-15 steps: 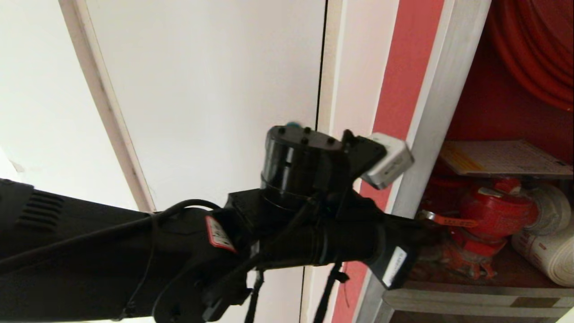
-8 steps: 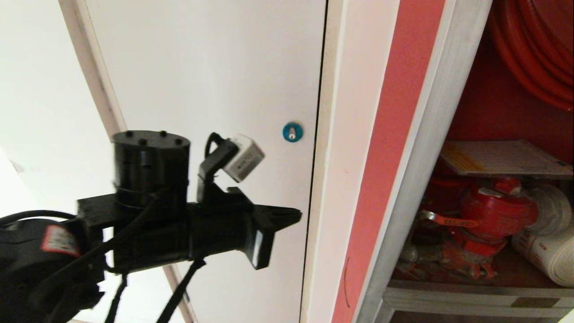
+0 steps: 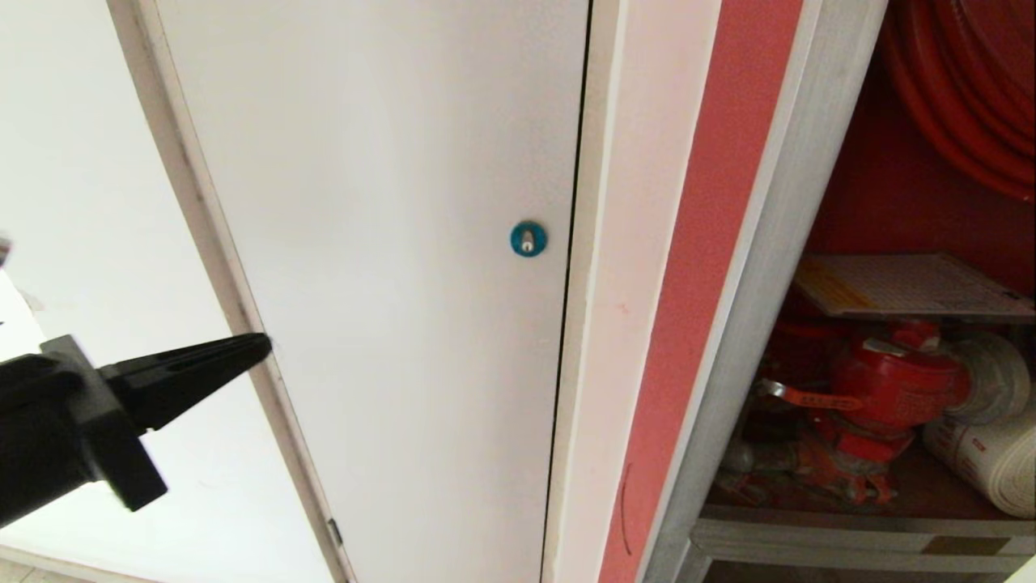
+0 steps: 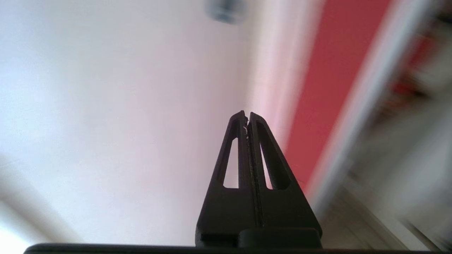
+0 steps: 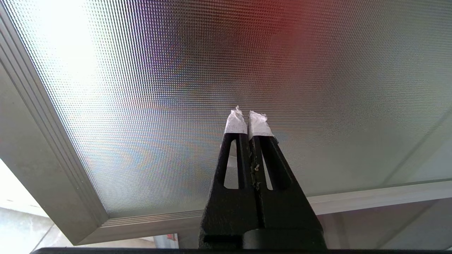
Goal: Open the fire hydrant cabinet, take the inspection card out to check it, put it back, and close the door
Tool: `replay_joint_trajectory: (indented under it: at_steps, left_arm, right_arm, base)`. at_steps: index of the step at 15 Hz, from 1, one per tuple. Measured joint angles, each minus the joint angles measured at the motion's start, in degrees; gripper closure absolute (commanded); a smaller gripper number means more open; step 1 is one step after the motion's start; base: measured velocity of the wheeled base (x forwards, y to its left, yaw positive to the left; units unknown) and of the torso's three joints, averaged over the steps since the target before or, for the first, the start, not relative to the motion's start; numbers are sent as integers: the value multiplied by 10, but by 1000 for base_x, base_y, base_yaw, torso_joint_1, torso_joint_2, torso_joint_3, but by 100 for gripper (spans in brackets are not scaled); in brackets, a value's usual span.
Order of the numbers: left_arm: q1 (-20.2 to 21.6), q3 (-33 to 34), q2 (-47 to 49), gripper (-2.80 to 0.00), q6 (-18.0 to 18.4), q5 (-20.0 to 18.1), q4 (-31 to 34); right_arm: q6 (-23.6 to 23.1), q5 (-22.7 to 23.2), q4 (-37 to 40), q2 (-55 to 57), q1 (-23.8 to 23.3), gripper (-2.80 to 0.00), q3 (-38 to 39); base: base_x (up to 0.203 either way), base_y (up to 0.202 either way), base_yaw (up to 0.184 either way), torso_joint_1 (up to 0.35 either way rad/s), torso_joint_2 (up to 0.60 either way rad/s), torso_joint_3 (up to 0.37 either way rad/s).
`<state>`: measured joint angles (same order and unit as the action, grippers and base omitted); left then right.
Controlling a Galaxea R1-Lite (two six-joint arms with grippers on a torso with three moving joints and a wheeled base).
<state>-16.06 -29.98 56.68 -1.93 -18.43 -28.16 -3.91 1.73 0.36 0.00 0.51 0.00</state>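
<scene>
Our left gripper point(image 3: 257, 346) at lower left, jaws pressed together, empty, before white door point(image 3: 388, 243) with blue lock point(image 3: 528, 239). Fire hydrant cabinet point(image 3: 777, 267) stands open at right; inspection card point(image 3: 906, 285) lies flat above red valve point(image 3: 882, 380). Our right gripper point(image 5: 247, 116) closed, empty, facing textured glass panel point(image 5: 226, 70).

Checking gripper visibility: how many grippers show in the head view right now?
1. The left gripper shows at the left edge, shut, in front of the white door panel. The right gripper is outside that view, seen only by its wrist camera.
</scene>
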Motion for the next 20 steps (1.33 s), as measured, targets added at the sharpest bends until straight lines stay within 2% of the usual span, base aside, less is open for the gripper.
replay_joint_trajectory:
  at_steps: [3,4,6,10,13,16,18,20]
  left_arm:
    - [133,44,-94,0,-1,0,-1]
    - [158,58,-130,0,-2,-1,0]
    - [182,82,-200,0,-2,-3,18]
    - [192,102,-341,0,-1,-5,128]
    - [178,115,-437,0,-1,-3,206]
    - [169,153,-521,0,5,9,226]
    - [167,194,-548,0,37,68,227]
    - [167,246,-560,0,103,150,221]
  right_arm:
    - [0,0,0,0,0,0,0]
    - [0,0,0,0,0,0,0]
    - [0,0,0,0,0,0,0]
    - [0,0,0,0,0,0,0]
    - [0,0,0,0,0,0,0]
    - [1,0,0,0,0,0,0]
    - [1,0,0,0,0,0,0]
    - [1,0,0,0,0,0,0]
  base:
    - [0,0,0,0,0,0]
    - [0,0,0,0,0,0]
    - [0,0,0,0,0,0]
    - [0,0,0,0,0,0]
    - [0,0,0,0,0,0]
    - [0,0,0,0,0,0]
    - [0,0,0,0,0,0]
    - [0,0,0,0,0,0]
